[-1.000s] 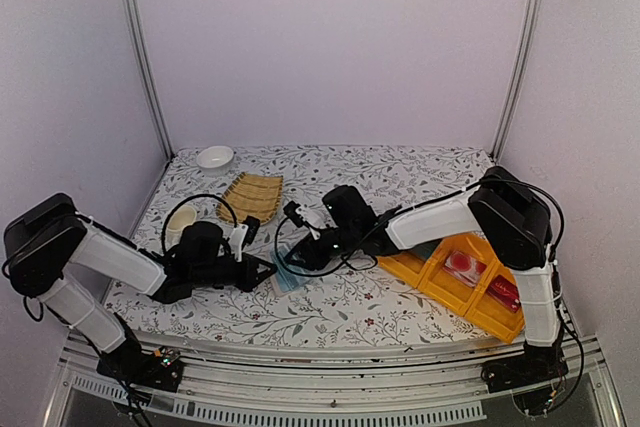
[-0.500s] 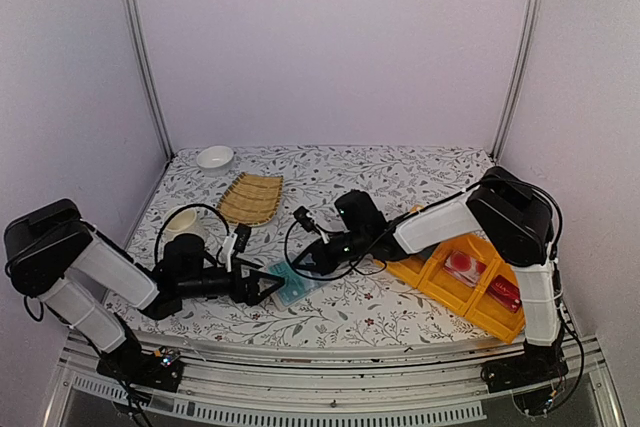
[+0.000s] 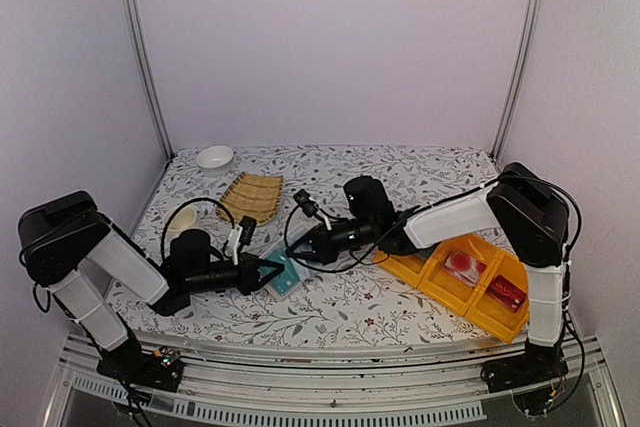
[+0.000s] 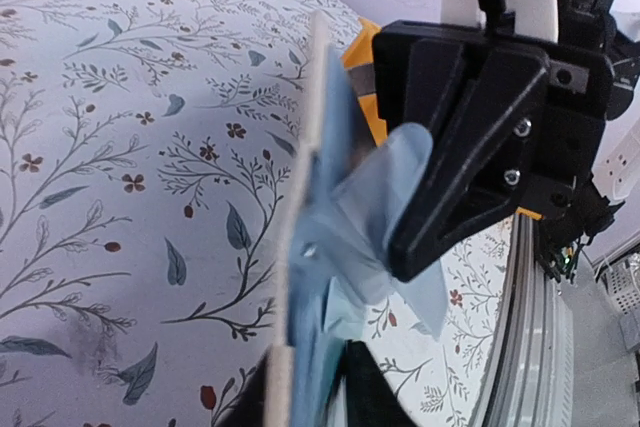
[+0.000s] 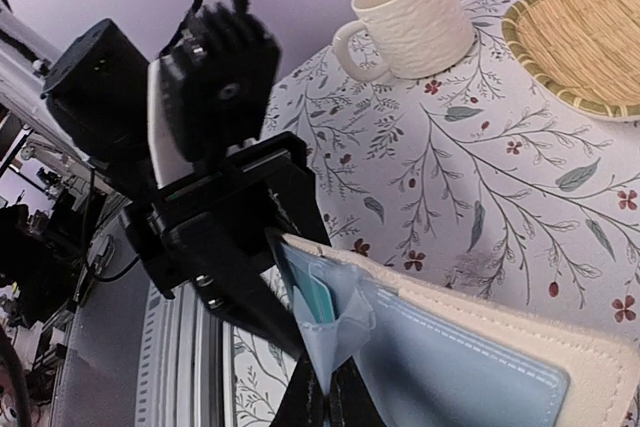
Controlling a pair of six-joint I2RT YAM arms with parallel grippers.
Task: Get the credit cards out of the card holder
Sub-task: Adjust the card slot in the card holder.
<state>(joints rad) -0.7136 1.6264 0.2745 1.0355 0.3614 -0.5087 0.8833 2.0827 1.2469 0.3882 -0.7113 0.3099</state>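
The beige card holder (image 3: 287, 272) hangs between my two grippers just above the table, its grey-blue lining (image 5: 470, 357) exposed. My left gripper (image 3: 270, 271) is closing on its near edge (image 4: 300, 277). My right gripper (image 3: 308, 249) is shut on a pocket flap of the lining (image 5: 340, 337) and pulls it open. A teal credit card (image 5: 325, 295) sits upright in that pocket. What looks like the whitish-pink card with a red circle (image 3: 462, 265) lies in the yellow tray.
The yellow divided tray (image 3: 430, 272) sits at the right and also holds a red item (image 3: 505, 292). A white mug (image 5: 410, 12) and a woven bamboo mat (image 5: 585, 37) sit at the left rear, and a small white dish (image 3: 214, 156) at the back.
The card holder dipped toward the near edge, then rose back. The right wrist shifted a little to the right. The right gripper shut on the lining.
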